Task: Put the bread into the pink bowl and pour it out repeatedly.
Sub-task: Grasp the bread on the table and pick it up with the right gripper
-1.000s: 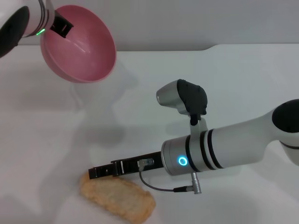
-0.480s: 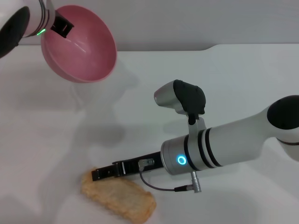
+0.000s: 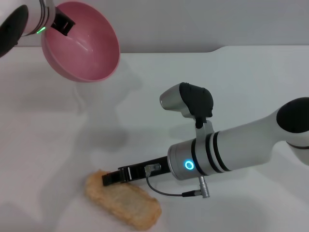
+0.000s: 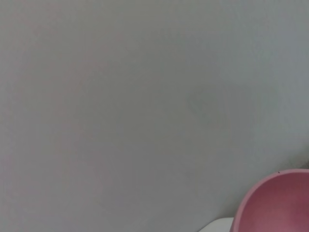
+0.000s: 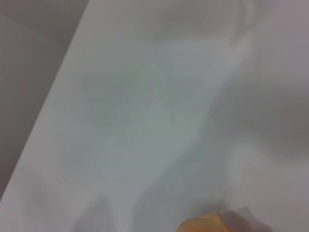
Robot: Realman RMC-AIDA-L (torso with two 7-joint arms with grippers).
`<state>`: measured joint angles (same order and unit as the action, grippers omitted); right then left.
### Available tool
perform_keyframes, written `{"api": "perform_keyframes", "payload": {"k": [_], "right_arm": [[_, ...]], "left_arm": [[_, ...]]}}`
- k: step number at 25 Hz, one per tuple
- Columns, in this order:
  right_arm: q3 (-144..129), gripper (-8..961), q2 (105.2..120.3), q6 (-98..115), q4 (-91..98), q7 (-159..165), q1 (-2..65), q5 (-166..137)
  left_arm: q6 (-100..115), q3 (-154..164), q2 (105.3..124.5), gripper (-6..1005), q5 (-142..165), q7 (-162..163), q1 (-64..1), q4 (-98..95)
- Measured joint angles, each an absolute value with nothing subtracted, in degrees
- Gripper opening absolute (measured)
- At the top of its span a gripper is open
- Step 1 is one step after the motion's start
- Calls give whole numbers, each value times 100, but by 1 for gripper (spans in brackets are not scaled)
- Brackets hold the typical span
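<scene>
As judged from the head view, find the bread (image 3: 123,205) flat on the white surface (image 3: 241,87), pale underside up, toward the near edge and on the robot's left half, well apart from the pink bowl (image 3: 84,48). Can see only one orange corner of it in the right wrist view (image 5: 207,224). Note the right pincer (image 3: 108,178) reaching in low from the right, its tip over the far edge of the loaf near the left end; cannot tell whether touching or just above, and cannot tell whether wide or narrow, since seen from the side only as one dark bar. Find the bowl up in the air at the far left, clamped at its rim by the left pincer (image 3: 63,24), tilted so that the mouth faces up and toward the middle of the surface. Shows a bare glossy inside, with nothing in it; appears also as a pink rim in the corner of the left wrist view (image 4: 280,203). Judged from this: one pouring seems finished, with the loaf out and the bowl empty. Left to do for the next round: take hold of the loaf, lift it, bring the bowl upright and lower, drop the loaf inside, then tip out again. Should mind the flat, wide shape of the loaf, probably hard to pick from above; may slide on the smooth surface instead of rising.
</scene>
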<state>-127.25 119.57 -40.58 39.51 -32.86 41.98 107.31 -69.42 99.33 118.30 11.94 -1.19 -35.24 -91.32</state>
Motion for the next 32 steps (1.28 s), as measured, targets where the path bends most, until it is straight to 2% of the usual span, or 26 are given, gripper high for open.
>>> {"api": "perform_keyframes", "payload": {"k": [2, 18, 29, 32], "right_arm": [[-12695, 402, 11945, -4070, 4028, -3371, 4171, 10726], [-12416, 248, 11879, -4197, 4308, -3630, 3946, 10661], [-11020, 208, 11858, -4328, 6087, -2967, 2912, 8174], [-10755, 162, 11865, -4509, 6997, -2465, 2617, 7283]], "left_arm": [[-6936, 9929, 11829, 49, 1195, -119, -3524, -9129], [-6833, 9899, 11821, 49, 1189, -105, -3481, -9055], [-6780, 9769, 11825, 48, 1136, -103, -3480, -8925], [-6663, 9770, 11836, 48, 918, -91, -3497, -8780]]}}
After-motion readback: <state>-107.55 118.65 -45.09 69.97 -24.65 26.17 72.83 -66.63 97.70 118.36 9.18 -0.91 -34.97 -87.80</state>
